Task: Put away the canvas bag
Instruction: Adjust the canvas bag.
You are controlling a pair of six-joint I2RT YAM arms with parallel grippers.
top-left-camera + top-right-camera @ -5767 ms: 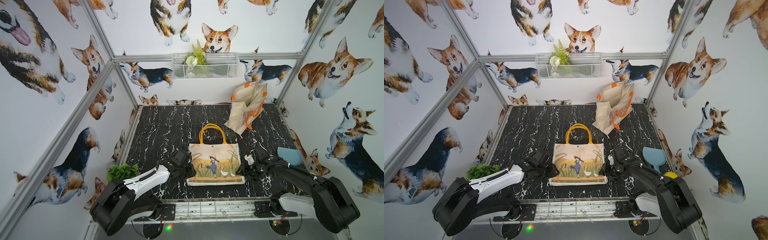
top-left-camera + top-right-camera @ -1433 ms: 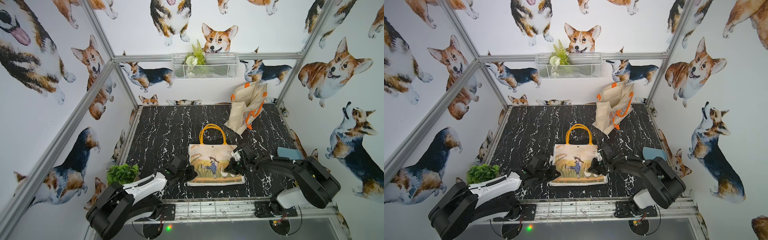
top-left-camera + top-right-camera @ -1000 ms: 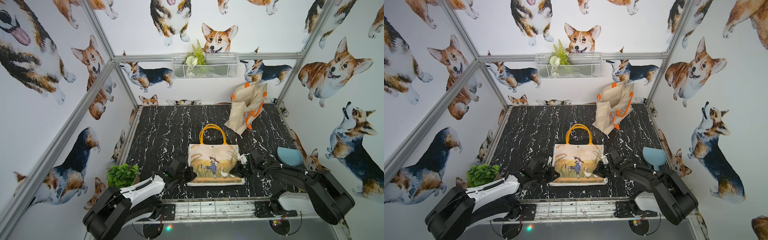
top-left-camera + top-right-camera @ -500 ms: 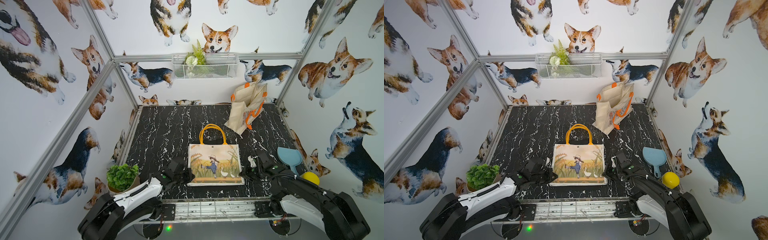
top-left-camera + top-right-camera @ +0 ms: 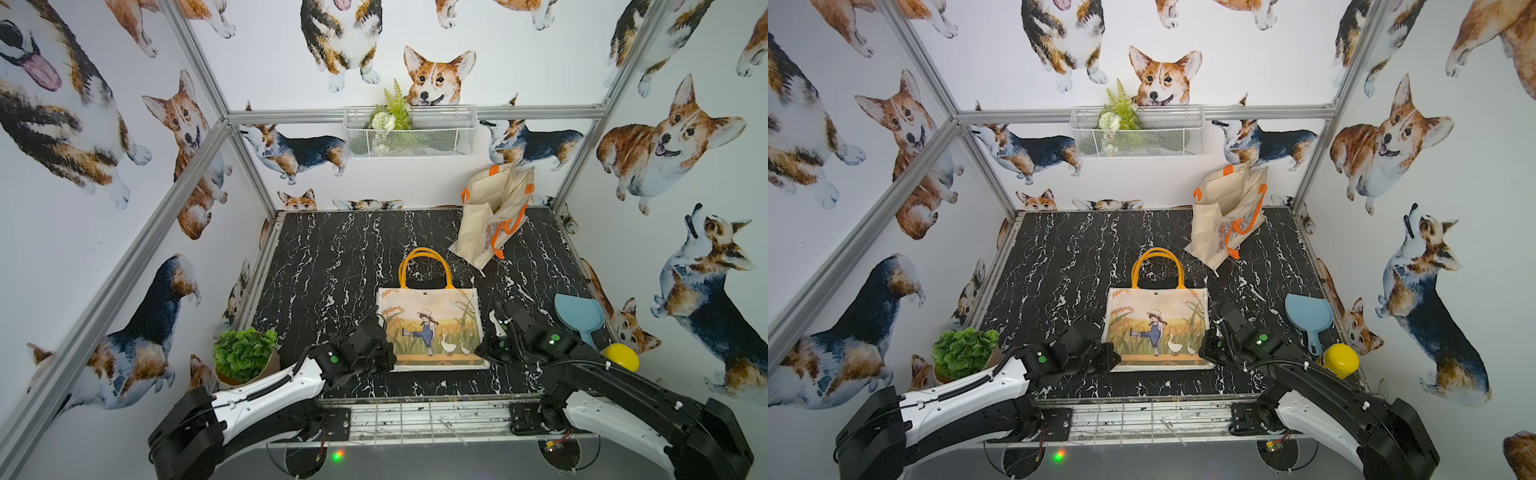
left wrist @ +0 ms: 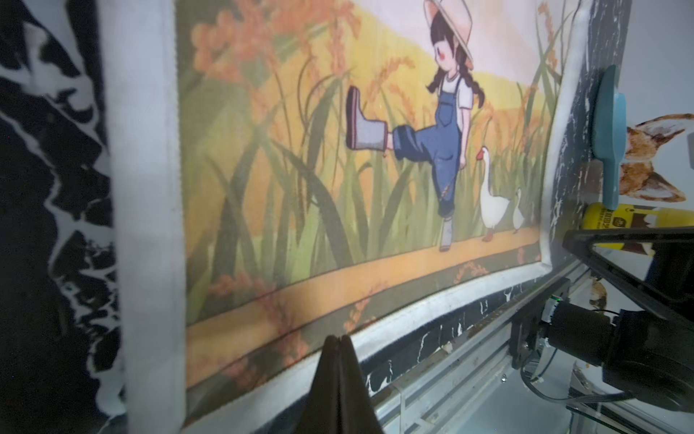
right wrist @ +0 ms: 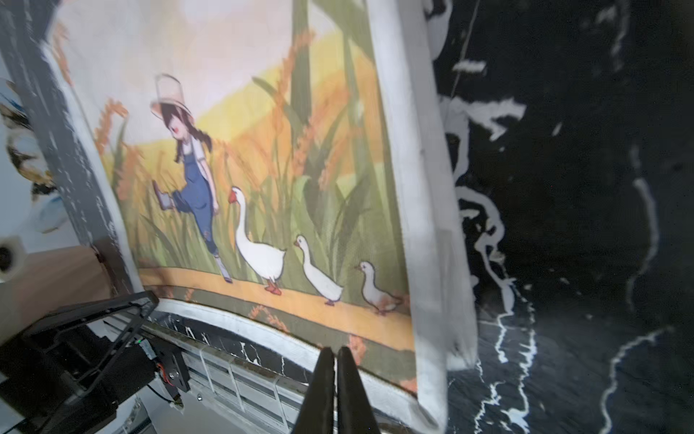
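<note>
Here, wire basket holds fern — canvas bag flat; left gripper, right gripper closed.

A wire basket hangs on the back wall. Below it, the counter is black with white marble veining. An aluminium frame rail runs level with the basket's rim. White corgi-printed walls stand behind it and to both sides.
</note>
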